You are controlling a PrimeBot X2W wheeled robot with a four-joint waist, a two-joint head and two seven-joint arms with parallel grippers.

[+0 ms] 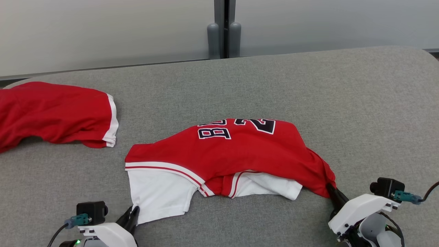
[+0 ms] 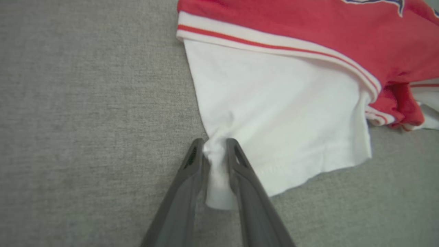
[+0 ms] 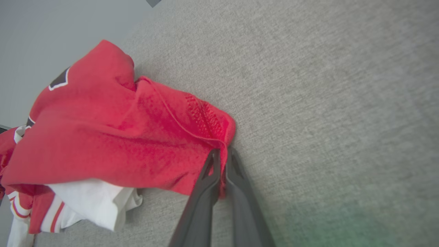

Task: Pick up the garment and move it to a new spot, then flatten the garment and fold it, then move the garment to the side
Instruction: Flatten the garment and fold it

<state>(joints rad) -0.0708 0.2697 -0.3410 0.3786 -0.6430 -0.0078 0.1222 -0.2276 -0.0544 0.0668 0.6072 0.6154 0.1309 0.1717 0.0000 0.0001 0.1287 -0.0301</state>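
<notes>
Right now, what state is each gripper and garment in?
Jersey: crumpled, not folded, lying on the grey surface.
Left gripper: shut on its white corner.
Right gripper: shut on its red hem.
Other red garment: rumpled, lying apart at the far left.

White wrist shells [image 1: 358, 207] are carrying black camera boxes [image 1: 386, 187], teal plugs [image 1: 404, 196] are trailing black cables [image 1: 431, 190], and long dark fingers [image 2: 252, 199] are tapering.

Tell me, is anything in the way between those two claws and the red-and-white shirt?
Nothing visible is. The left gripper pinches the garment by a white corner, and the right gripper pinches its red edge. A separate red cloth lies apart at the far left of the grey surface.
</notes>
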